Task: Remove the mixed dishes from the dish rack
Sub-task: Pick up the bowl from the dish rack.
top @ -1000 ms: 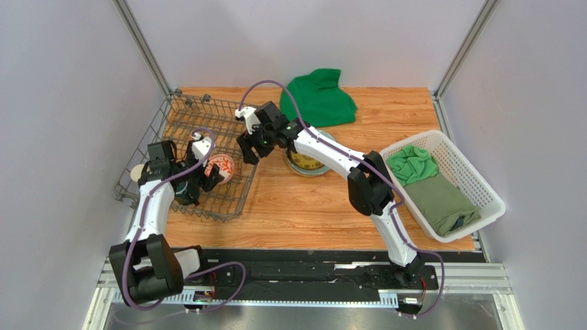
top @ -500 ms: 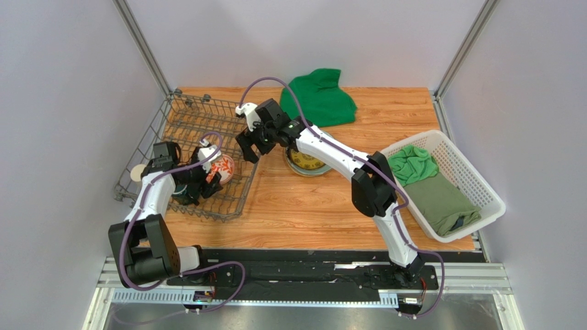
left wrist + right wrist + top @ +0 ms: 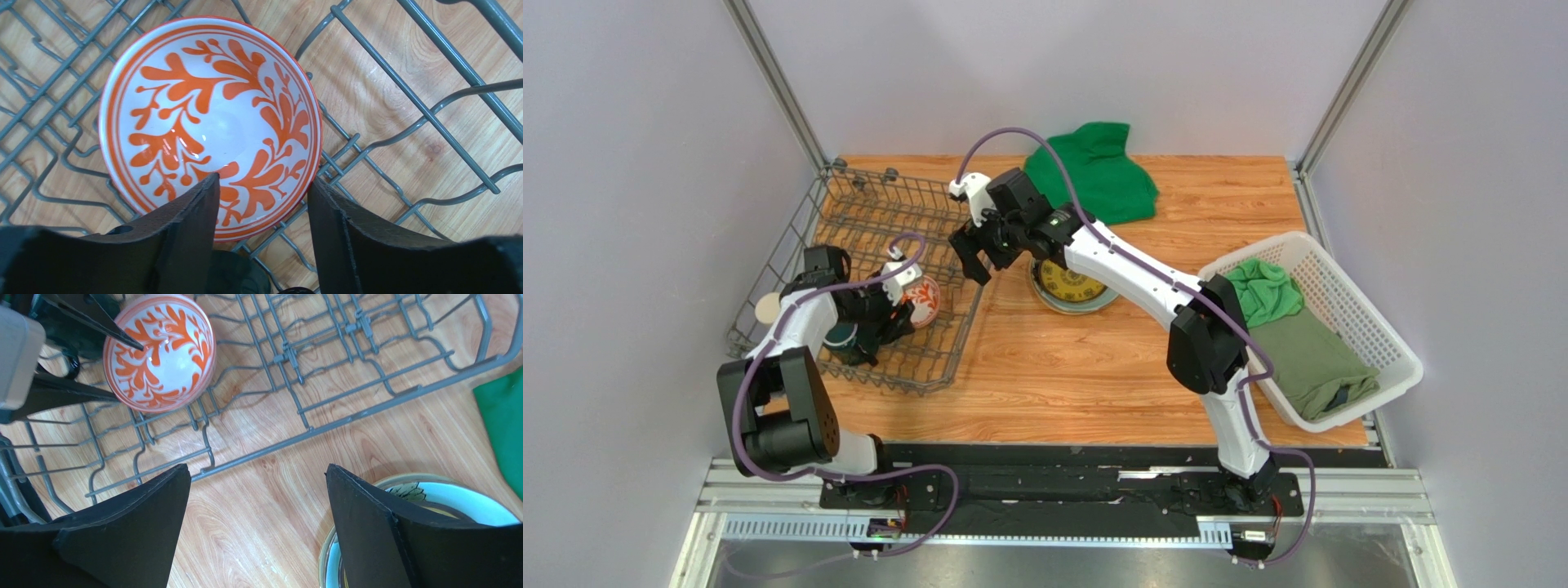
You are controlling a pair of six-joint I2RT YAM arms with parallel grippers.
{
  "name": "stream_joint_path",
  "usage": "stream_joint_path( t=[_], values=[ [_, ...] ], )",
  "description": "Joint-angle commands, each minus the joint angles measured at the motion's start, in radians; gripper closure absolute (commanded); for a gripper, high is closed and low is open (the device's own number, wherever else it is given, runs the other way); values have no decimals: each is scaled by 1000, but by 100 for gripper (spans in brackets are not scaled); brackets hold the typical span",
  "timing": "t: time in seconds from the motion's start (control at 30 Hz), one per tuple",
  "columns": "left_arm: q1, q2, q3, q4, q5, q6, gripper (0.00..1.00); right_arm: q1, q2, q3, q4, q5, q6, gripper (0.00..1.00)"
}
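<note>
The grey wire dish rack stands at the table's left. In it lies the red-and-white bowl, with a dark teal mug beside it and a beige cup at the rack's left rim. My left gripper hangs over the bowl's near rim. In the left wrist view one finger is over the bowl and the other outside it, the left gripper open with a gap. My right gripper is open over bare wood between the rack and stacked plates.
A green cloth lies at the back of the table. A white lattice basket holding green cloths stands at the right. The plate stack sits just right of the rack's edge.
My left gripper has slid in over the bowl's rim and its jaws have narrowed. The right gripper has drawn slightly back from the rack, jaws wider.
</note>
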Motion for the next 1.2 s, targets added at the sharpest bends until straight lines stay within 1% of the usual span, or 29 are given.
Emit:
stream_joint_path(
  t=[0.0, 0.23, 0.27, 0.33, 0.57, 0.63, 0.67, 0.73, 0.77, 0.83, 0.87, 0.9, 1.17],
  values=[
    [-14, 26, 35, 9, 20, 48, 40, 6, -59, -29, -12, 25, -26, 15],
    [-25, 63, 35, 15, 10, 56, 49, 0, -68, -47, -12, 25, -37, 15],
    [-27, 65, 35, 16, 7, 56, 52, 0, -71, -50, -12, 23, -35, 15],
    [-28, 66, 32, 23, 2, 56, 53, -5, -71, -55, -12, 20, -35, 15],
    [-30, 49, 23, 47, -4, 45, 74, -10, -68, -75, -12, 10, -32, 15],
    [-30, 45, 23, 47, -6, 44, 77, -11, -67, -78, -12, 3, -29, 15],
    [-30, 43, 24, 46, -7, 44, 81, -14, -67, -80, -12, 2, -31, 15],
    [-30, 42, 21, 46, -9, 41, 83, -16, -68, -83, -12, -1, -29, 15],
    [-31, 37, 21, 44, -7, 42, 87, -16, -68, -84, -10, -4, -26, 15],
    [-31, 28, 23, 43, -6, 38, 92, -19, -68, -86, -12, -6, -26, 15],
    [-31, 23, 23, 43, -7, 35, 98, -17, -70, -87, -13, -7, -25, 15],
    [-33, 11, 24, 41, -7, 28, 100, -20, -70, -89, -12, -7, -26, 15],
    [-34, -69, 79, -16, 17, 25, 100, -25, -74, -93, -13, -12, -17, 15]
  ],
)
